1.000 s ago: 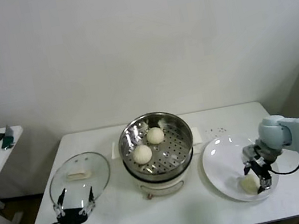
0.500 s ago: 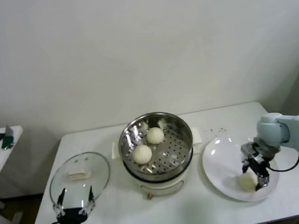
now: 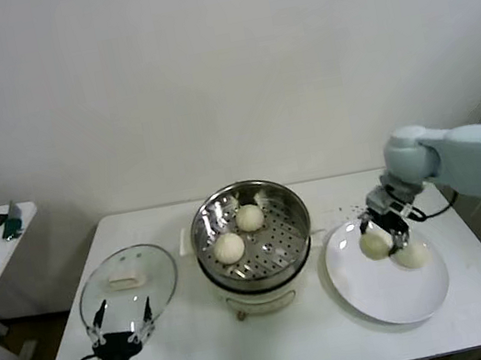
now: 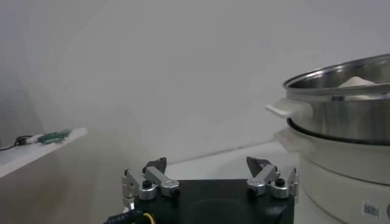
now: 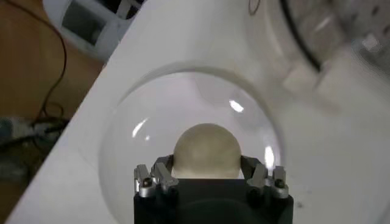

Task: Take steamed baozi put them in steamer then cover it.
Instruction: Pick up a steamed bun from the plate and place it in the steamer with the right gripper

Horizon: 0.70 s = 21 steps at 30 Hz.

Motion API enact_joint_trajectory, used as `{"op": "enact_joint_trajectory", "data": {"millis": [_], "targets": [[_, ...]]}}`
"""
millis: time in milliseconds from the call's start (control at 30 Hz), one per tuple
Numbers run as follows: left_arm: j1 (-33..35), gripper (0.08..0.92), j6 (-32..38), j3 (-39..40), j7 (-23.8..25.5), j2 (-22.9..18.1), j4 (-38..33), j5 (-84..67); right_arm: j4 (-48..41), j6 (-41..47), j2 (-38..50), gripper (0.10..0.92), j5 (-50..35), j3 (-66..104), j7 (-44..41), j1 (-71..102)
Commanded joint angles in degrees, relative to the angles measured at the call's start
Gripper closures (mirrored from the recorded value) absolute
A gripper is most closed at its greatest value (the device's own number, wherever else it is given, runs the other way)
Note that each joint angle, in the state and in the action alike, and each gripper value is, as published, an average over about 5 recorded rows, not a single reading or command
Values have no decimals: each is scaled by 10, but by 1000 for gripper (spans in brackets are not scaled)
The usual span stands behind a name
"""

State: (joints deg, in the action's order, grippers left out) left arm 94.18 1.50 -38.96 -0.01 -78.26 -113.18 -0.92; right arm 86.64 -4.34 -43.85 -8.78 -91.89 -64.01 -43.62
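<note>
Right gripper closed around one bun, lifted above the white plate, with the bun seated between both fingers as the right wrist view confirms. Another bun close beside the held one, over the plate's far side; hard to tell whether resting on the plate or touching its neighbour. Two buns already on the perforated tray inside the steamer, which sits mid-table, just left of the plate. Glass lid flat on the table to the steamer's left, not yet used. Left gripper parked well above the table's near left edge in front of the lid, jaws spread wide and empty. Likely risks from here: soft, smooth dough slipping or squashing under the pinch during the carry; a drop short of the pot if the grip loosens over the gap between plate and steamer; clipping the steel rim on a low approach; landing on top of the two buns already inside rather than on the free part of the tray.
</note>
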Motion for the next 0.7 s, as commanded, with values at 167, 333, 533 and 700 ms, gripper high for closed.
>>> {"op": "enact_joint_trajectory", "data": {"millis": [167, 333, 533, 700], "targets": [[1, 177, 0, 3, -1, -2, -1, 0, 16, -150, -187, 304, 2, -4, -13, -151], [4, 177, 1, 2, -1, -4, -1, -1, -14, -163, -248, 304, 17, 19, -10, -107], [12, 177, 1, 0, -3, 6, 1, -6, -45, -168, -307, 304, 40, 39, -8, -39], [21, 177, 3, -2, -3, 16, 2, -9, -70, -173, -335, 304, 55, 47, -9, 12]]}}
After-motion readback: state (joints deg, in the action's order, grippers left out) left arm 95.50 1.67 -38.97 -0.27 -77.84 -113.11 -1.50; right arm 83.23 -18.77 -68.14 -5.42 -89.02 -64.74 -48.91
